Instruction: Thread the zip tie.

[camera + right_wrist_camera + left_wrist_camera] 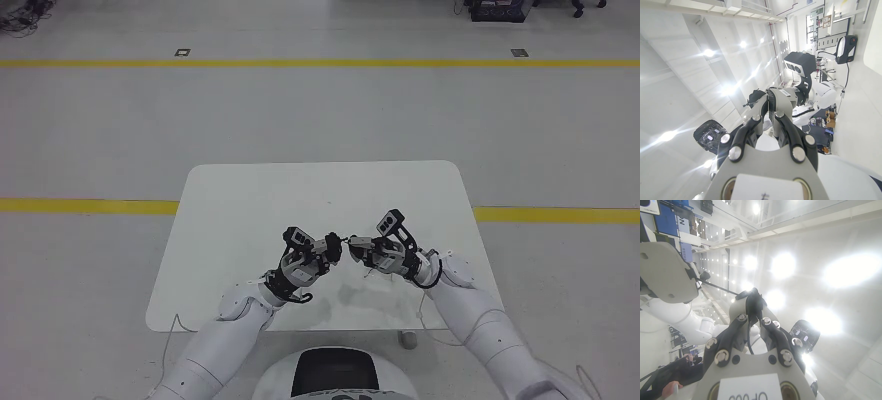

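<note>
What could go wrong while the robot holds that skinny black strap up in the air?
1. The thin black plastic zip tie is held above the white table, pinched between the left end effector and the right end effector. If either pinch slips, it could drop.
2. The strap is very thin, so its tip could easily miss the hole, which I can't make out here.
</note>
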